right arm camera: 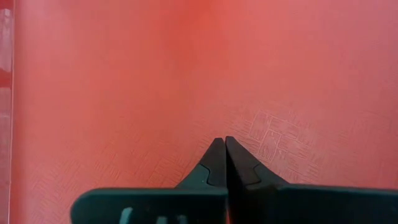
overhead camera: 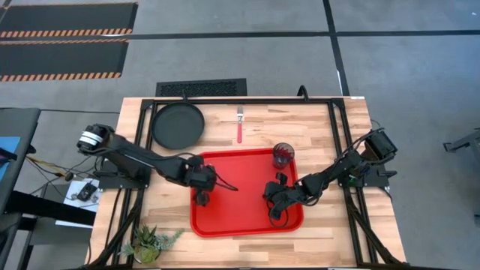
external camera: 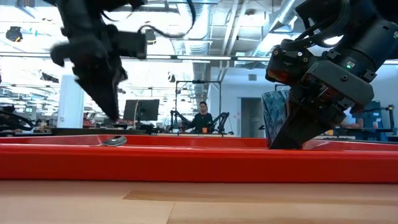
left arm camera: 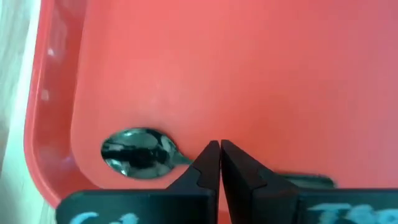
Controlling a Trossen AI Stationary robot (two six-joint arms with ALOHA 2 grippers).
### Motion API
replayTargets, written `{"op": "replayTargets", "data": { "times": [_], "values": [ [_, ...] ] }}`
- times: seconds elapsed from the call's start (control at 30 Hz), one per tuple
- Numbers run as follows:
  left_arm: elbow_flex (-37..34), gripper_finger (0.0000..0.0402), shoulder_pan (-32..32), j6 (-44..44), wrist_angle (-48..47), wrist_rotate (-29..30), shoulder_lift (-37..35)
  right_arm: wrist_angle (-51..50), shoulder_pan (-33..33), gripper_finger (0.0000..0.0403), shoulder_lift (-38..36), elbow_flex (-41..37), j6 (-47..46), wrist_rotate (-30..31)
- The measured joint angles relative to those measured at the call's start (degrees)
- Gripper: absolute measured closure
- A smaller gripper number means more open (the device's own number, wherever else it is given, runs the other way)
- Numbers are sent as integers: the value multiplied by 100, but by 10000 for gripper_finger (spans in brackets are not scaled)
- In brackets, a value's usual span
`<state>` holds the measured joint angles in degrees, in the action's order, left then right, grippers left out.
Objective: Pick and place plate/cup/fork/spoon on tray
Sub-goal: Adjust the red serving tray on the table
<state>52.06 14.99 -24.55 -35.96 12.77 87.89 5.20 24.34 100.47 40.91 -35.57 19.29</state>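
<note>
The red tray (overhead camera: 247,217) lies in the middle of the table. The dark spoon (left arm camera: 138,152) lies on the tray floor near its left rim; it also shows in the low view (external camera: 115,140). My left gripper (left arm camera: 220,149) is shut and hangs just above the spoon's handle, clear of it (external camera: 115,117). My right gripper (right arm camera: 224,144) is shut and low over the tray's near right part (overhead camera: 276,214). The smoky cup (overhead camera: 283,155) stands on the tray's far right corner. The black plate (overhead camera: 178,125) and the red-handled fork (overhead camera: 240,124) lie on the table beyond the tray. My right gripper points its shut fingers (external camera: 283,140) down behind the tray's near rim (external camera: 199,165). The rim hides their tips, so I cannot tell whether they touch the tray floor.
A small potted green plant (overhead camera: 148,244) stands at the table's near left corner. A black frame runs along the table's left, right and far edges. The middle of the tray floor (overhead camera: 240,187) is bare.
</note>
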Motion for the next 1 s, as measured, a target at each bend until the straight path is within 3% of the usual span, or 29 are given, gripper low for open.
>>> {"op": "replayTargets", "data": {
  "times": [0.3,0.57,1.0],
  "values": [
    [-4,401,32,-96,-239,538,-239,2,-9,398,0,0,1,0],
    [-656,401,206,-311,140,-66,-566,3,-7,398,-2,0,2,0],
    [-984,401,668,-923,-150,72,-1093,45,-7,398,-2,0,-155,2]
  ]
}}
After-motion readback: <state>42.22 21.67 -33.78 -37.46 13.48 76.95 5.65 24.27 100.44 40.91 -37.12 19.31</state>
